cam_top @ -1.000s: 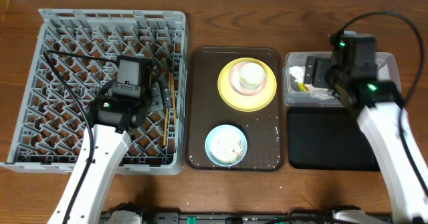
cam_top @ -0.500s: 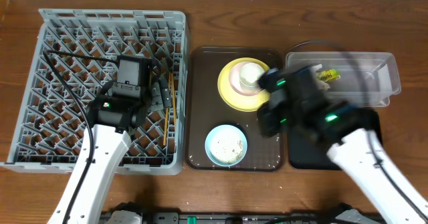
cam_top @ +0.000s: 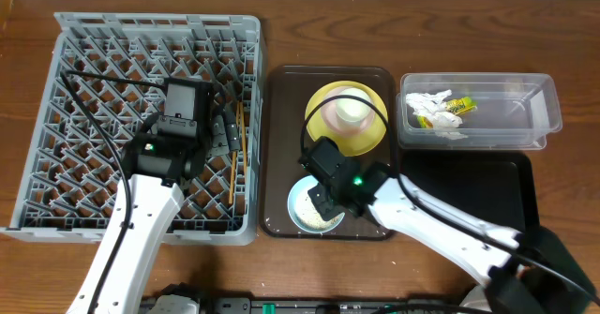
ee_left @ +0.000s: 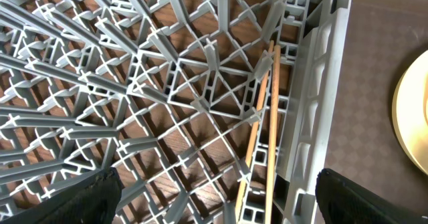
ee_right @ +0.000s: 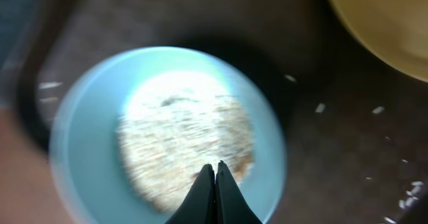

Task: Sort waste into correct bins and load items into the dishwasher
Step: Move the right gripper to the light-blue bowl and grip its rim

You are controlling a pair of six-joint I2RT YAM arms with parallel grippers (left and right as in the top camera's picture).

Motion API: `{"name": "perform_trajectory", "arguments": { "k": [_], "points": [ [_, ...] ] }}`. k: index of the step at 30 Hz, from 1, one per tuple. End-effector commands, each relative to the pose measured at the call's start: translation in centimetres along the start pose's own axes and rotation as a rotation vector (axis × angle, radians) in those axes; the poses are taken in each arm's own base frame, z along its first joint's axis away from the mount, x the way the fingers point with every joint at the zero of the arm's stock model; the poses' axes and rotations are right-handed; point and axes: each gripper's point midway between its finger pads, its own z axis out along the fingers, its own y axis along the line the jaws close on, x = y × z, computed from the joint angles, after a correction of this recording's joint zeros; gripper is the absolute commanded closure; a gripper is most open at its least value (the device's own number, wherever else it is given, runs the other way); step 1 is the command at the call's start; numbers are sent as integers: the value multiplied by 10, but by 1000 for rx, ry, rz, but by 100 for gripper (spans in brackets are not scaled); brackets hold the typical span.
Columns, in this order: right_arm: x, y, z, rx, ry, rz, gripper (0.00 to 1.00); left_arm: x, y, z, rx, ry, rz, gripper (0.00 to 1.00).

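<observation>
Where the right pincer [ee_right: 215, 165] hangs: over the blue bowl [cam_top: 304, 207], its tips pressed together with nothing seen between them; whether they touch the contents cannot be told.
Left pincer [ee_left: 217, 177]: fingers [ee_left: 80, 197] spread wide apart and gripping nothing, low over the right side of the rack [cam_top: 94, 31].
Rack: grey lattice of pegs on the left of the bench [cam_top: 23, 262], the largest thing in the overhead view.
Chopsticks [ee_left: 271, 117]: two thin wooden sticks lying side by side inside the rack, just against its right wall and between the left pincer's fingers in the wrist view.
Blue bowl: at the near end of the brown tray [cam_top: 279, 164], with a patch of white rice-like crumbs [ee_right: 180, 130] across its bottom.
Loose crumbs [ee_right: 321, 107]: a few white specks on the brown tray, right of the bowl.
Yellow plate [cam_top: 375, 131]: at the far end of the brown tray, apart from the bowl.
Cup [cam_top: 352, 108]: pale, sitting on the plate near its middle.
Clear tub [cam_top: 539, 117]: far right of the bench, beside the brown tray.
Wrapper [cam_top: 459, 105]: green and orange, inside the tub at its left end.
Napkin [cam_top: 433, 110]: crumpled white, inside the tub, touching the wrapper.
Black tray [cam_top: 459, 192]: on the bench just in front of the tub, with the right arm crossing above it.
</observation>
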Motion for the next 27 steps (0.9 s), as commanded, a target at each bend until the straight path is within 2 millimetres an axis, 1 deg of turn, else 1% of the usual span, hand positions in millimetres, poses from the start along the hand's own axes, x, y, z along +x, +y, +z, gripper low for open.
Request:
{"name": "perform_trajectory", "arguments": {
  "k": [1,4,6,8,12,13,14,16,18,19,20,22,25,27],
  "points": [
    [5,-30,12,158,17,59,99,-1,3,1,-9,0,-6,7],
    [11,-57,10,267,37,99,99,-1,3,1,-9,0,-6,7],
    [12,-71,7,306,45,119,99,-1,3,1,-9,0,-6,7],
    [12,-81,6,317,48,148,99,-1,3,1,-8,0,-6,7],
    [3,-99,1,326,27,200,99,-1,3,1,-9,0,-6,7],
    [-3,-104,-6,316,19,206,99,-1,3,1,-9,0,-6,7],
    [-6,-103,-10,298,20,202,99,-1,3,1,-9,0,-6,7],
    [-11,-90,-20,217,29,178,98,-1,3,1,-9,0,-6,7],
    [-16,-64,-34,76,39,160,90,-1,3,1,-8,0,-6,7],
    [-17,-51,-41,11,42,145,83,0,3,1,-8,0,-6,7],
    [-17,-39,-50,-49,40,125,78,-1,3,1,-9,0,-6,7],
    [-16,-27,-60,-104,29,112,68,0,3,1,-8,0,-6,7],
    [-12,-17,-63,-114,33,82,56,-1,3,1,-9,0,-6,7],
    [-8,-9,-59,-119,46,58,55,-1,3,1,-9,0,-6,7]
  ]
}}
